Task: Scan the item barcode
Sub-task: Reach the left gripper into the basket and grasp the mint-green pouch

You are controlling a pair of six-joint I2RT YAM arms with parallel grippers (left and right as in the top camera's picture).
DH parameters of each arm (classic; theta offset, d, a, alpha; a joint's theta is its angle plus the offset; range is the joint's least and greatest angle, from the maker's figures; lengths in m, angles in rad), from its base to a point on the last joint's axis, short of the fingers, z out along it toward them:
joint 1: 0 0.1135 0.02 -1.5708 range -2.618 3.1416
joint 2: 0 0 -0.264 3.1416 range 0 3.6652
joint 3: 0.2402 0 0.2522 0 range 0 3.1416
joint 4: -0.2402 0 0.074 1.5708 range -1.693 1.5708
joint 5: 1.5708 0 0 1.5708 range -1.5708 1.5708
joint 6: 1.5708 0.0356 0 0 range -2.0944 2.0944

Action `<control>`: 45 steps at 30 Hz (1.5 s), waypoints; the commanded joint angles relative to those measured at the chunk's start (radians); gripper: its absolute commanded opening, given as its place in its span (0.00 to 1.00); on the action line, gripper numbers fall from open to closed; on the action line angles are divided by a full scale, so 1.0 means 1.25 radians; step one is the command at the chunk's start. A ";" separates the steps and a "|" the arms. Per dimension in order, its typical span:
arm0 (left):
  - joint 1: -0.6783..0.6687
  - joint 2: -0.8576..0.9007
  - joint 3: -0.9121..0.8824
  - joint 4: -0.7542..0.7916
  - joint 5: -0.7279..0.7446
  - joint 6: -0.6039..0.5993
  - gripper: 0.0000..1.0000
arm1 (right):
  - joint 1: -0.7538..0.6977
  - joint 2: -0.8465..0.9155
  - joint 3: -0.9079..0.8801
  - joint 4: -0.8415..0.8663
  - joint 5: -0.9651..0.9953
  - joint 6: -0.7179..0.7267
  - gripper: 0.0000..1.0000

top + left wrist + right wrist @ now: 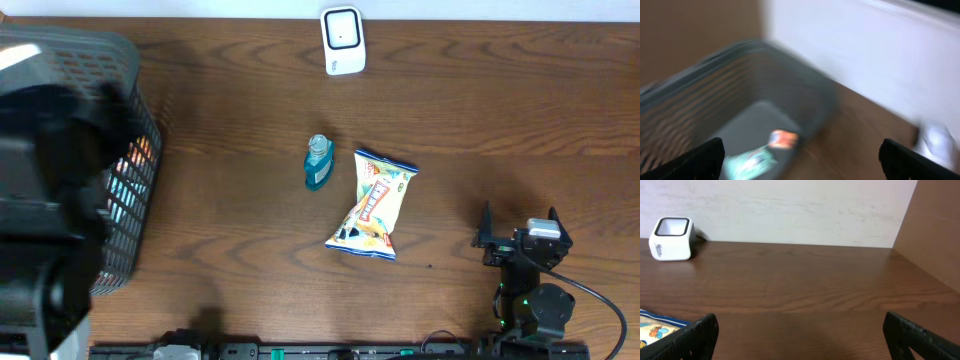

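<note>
A white barcode scanner point(342, 40) stands at the table's far edge; the right wrist view has the scanner point(672, 239) at far left. A yellow-and-white snack bag point(375, 205) lies mid-table, its corner point(655, 330) showing in the right wrist view. A small blue bottle point(319, 162) lies just left of the bag. My right gripper point(520, 225) rests at the front right, open and empty point(800, 335). My left gripper point(800, 160) is open and empty above the basket; the view is blurred.
A dark mesh basket point(140, 110) stands at the left edge under my left arm. Inside the basket point(715, 100) lie an orange packet point(784, 139) and a teal packet point(750, 160). A white wall runs behind the table.
</note>
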 commanded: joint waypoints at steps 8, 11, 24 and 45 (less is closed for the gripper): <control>0.465 0.121 0.005 -0.164 0.127 -0.627 0.98 | -0.003 -0.004 -0.001 -0.003 -0.004 0.010 0.99; 0.519 0.185 0.005 -0.204 0.168 -0.754 0.98 | -0.003 -0.004 -0.001 -0.003 -0.004 0.010 0.99; 0.562 0.511 0.005 -0.207 0.365 -1.031 0.98 | -0.003 -0.004 -0.001 -0.003 -0.004 0.010 0.99; 0.542 0.818 -0.008 -0.206 0.393 -0.974 0.98 | -0.003 -0.004 -0.001 -0.003 -0.004 0.010 0.99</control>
